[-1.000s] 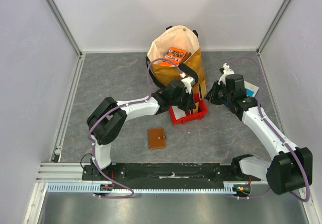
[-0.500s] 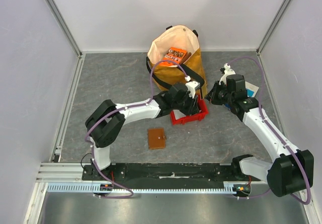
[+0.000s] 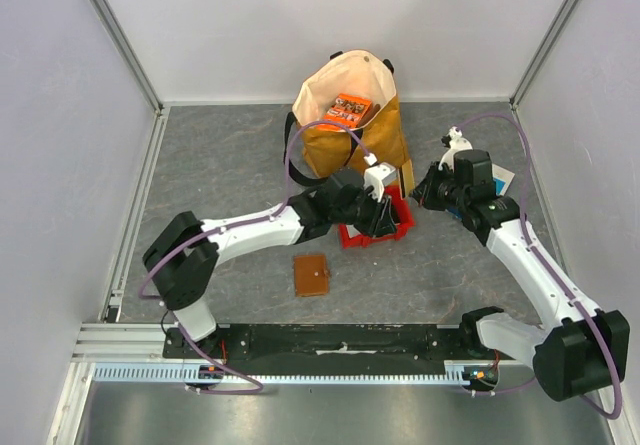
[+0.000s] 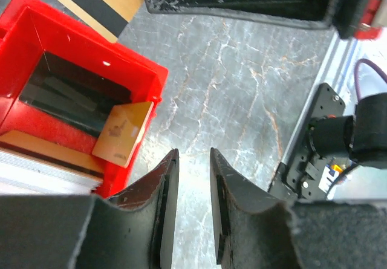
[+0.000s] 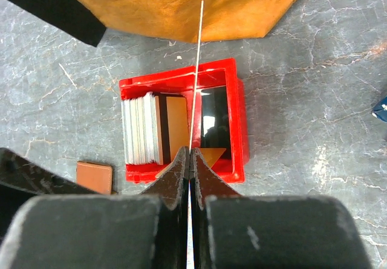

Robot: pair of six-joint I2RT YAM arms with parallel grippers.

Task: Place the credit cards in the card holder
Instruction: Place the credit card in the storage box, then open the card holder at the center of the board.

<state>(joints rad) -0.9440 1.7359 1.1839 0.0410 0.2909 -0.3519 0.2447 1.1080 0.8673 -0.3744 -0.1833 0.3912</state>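
The right gripper point(image 5: 189, 154) is clamped on a thin card point(image 5: 197, 69), which is held edge-on above the red bin point(image 5: 239, 118), just near of the tan bag point(image 5: 181, 3). The remaining credit cards point(image 5: 140, 137) are stacked on edge in the bin's left compartment. A tan card point(image 4: 124, 133) is propped against the wall of the other compartment. The left gripper point(image 4: 193, 160) is poised just beside the bin, over the table point(image 4: 242, 100), its jaws slightly apart with nothing between them. The card holder point(image 3: 311, 275) lies flat and apparently closed on the table, near and to the left of the bin, and is touched by neither arm.

The step in hand is judged to be passing the clamped card to the left gripper. For the later insertion to be done well, the holder should first be opened and pinned flat by the freed right gripper, so that a pocket mouth is exposed. The card should then be brought across clear of the bin rim, lined up with the slot and slid in edge-first at a shallow angle. It should be released only once it is seated.
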